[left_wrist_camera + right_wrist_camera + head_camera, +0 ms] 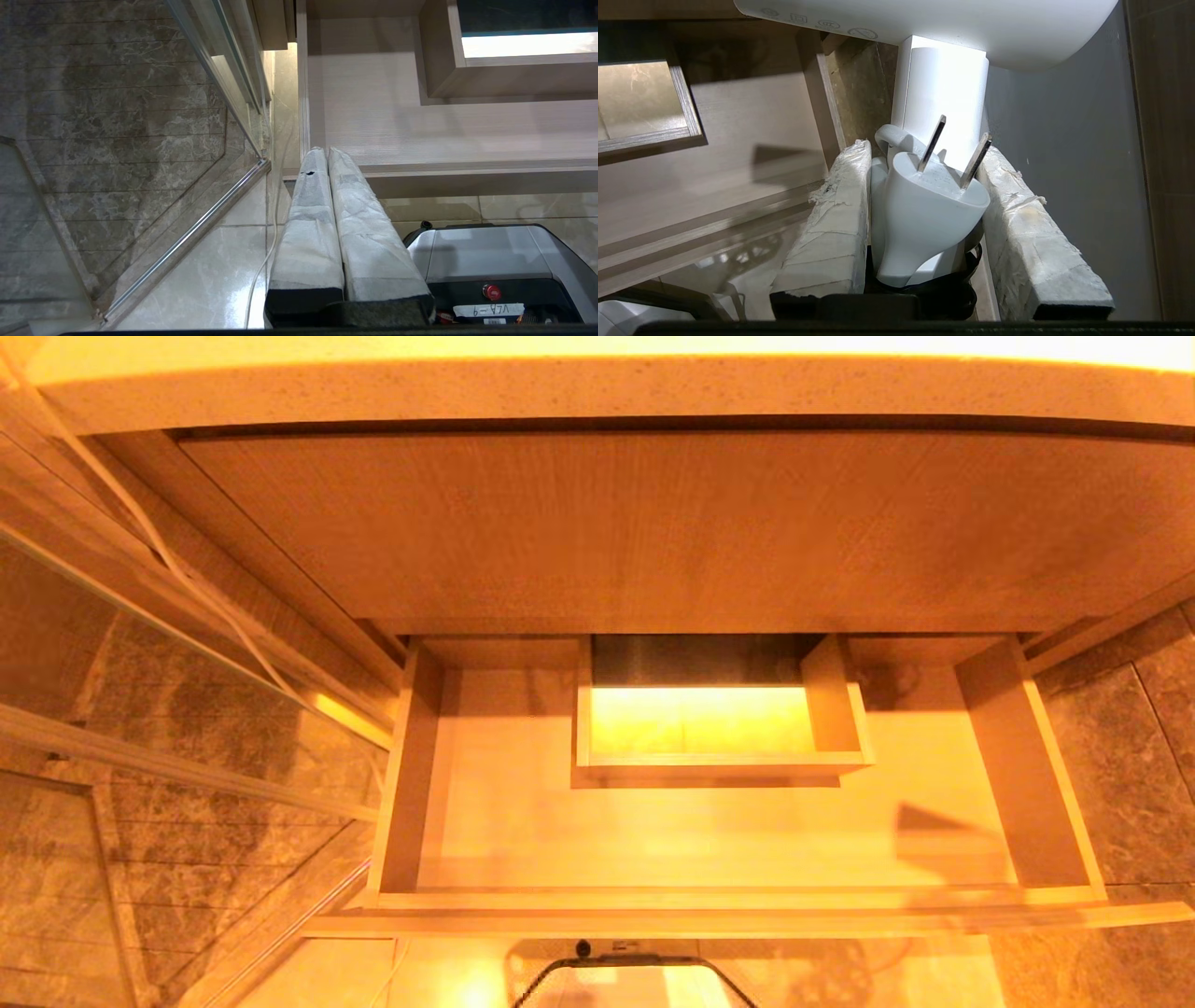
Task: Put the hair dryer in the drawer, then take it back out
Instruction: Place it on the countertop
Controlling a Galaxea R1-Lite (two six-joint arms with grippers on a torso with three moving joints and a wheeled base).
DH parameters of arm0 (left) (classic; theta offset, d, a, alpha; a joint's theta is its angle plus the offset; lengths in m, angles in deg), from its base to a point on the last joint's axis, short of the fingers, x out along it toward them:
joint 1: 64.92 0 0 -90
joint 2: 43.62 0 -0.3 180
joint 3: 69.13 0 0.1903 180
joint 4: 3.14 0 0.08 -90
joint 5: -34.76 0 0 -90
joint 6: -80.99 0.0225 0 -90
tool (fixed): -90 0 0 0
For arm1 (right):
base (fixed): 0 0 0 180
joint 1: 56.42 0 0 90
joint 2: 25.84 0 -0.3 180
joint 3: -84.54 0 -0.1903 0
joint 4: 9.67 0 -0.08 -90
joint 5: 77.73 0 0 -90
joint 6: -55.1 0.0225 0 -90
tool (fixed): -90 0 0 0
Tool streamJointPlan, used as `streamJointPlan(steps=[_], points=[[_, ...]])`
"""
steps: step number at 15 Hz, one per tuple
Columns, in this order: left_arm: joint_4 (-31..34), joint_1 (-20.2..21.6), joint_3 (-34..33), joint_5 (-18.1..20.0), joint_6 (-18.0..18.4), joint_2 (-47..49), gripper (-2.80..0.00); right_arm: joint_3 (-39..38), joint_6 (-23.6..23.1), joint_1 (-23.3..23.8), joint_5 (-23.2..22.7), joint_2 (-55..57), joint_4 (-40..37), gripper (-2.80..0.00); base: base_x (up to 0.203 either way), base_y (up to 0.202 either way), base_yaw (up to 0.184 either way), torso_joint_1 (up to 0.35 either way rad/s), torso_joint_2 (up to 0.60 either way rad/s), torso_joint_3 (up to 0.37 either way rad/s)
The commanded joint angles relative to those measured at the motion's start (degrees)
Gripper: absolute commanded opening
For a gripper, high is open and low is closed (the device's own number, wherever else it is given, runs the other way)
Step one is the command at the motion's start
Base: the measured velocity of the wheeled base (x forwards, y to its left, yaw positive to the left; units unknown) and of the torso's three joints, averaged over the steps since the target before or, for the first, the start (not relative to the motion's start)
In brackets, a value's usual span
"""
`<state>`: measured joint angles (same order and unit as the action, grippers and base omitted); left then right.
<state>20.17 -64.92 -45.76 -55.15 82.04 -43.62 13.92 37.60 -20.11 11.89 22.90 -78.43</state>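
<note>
The drawer (485,821) stands pulled out and bare inside. The right gripper (920,186) is clamped on the hair dryer (941,88) (plug prongs up) beside the drawer's edge; placing likely remains. The left gripper (327,154), fingers together, idles.

drawer (485,821) under countertop (597,392), pulled out

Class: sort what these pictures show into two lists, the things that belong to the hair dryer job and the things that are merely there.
Belongs to the job:
- hair dryer, with its plug, held in the right gripper
- drawer, open

Merely there:
- left gripper, shut, beside the drawer's corner
- countertop
- glass panel
- robot base
</note>
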Motion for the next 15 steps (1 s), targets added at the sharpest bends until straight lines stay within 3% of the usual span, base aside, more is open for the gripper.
streamJointPlan(steps=[1, 15], points=[[0.0, 0.0, -0.1, 0.0, 0.0, 0.0, -2.8, 0.4, -0.1, 0.0, -0.1, 0.9, 0.1, -2.8, 0.0, 0.0, 0.0, 0.0, 0.0, 0.0], [0.0, 0.0, -0.1, 0.0, 0.0, 0.0, -2.8, 2.0, -0.3, 0.0, -0.1, 1.4, 1.6, -2.8, 0.0, 0.0, 0.0, 0.0, 0.0, 0.0]])
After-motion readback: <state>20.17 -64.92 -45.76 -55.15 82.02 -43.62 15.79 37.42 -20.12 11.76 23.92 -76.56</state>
